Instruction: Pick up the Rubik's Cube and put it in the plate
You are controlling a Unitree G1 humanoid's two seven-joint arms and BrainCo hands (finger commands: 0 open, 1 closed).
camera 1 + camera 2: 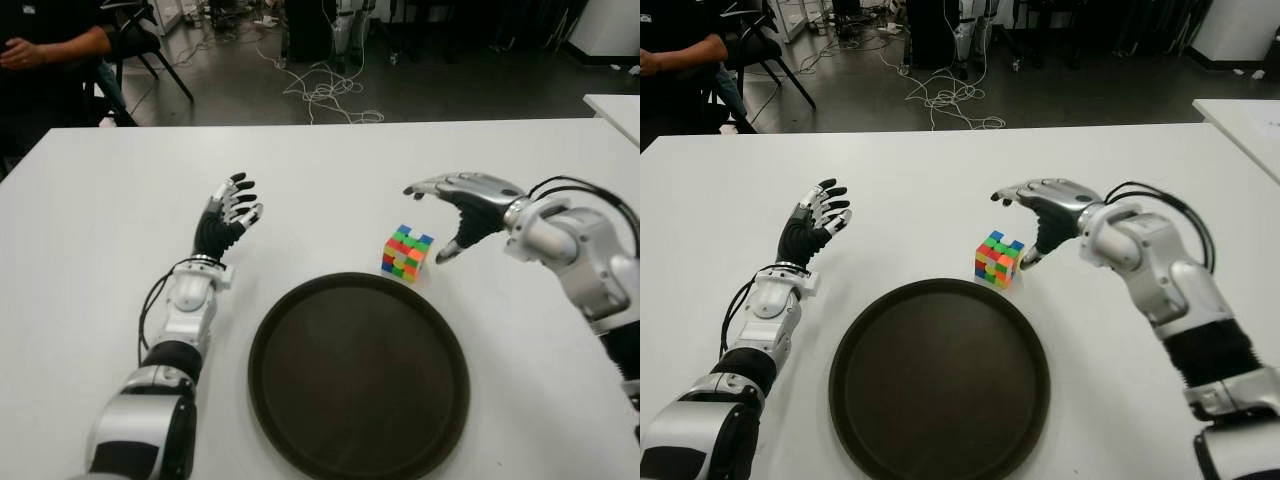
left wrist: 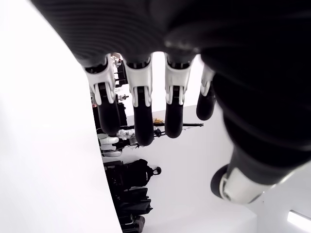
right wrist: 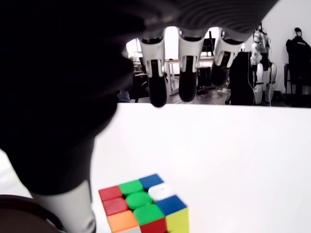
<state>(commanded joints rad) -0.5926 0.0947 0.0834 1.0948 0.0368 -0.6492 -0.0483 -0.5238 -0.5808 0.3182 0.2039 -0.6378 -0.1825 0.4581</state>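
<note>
The Rubik's Cube point(image 1: 405, 254) stands on the white table point(image 1: 330, 170), just beyond the far right rim of the round dark plate point(image 1: 358, 375). My right hand point(image 1: 452, 212) hovers just right of and slightly above the cube, fingers spread over it and thumb pointing down beside it, holding nothing. In the right wrist view the cube point(image 3: 146, 206) sits on the table below the open fingers point(image 3: 156, 87), apart from them. My left hand point(image 1: 228, 215) shows to the left of the plate, fingers spread and empty.
A person's arm point(image 1: 55, 45) and a chair show beyond the table's far left corner. Cables point(image 1: 320, 90) lie on the floor behind the table. Another white table edge point(image 1: 615, 105) appears at the far right.
</note>
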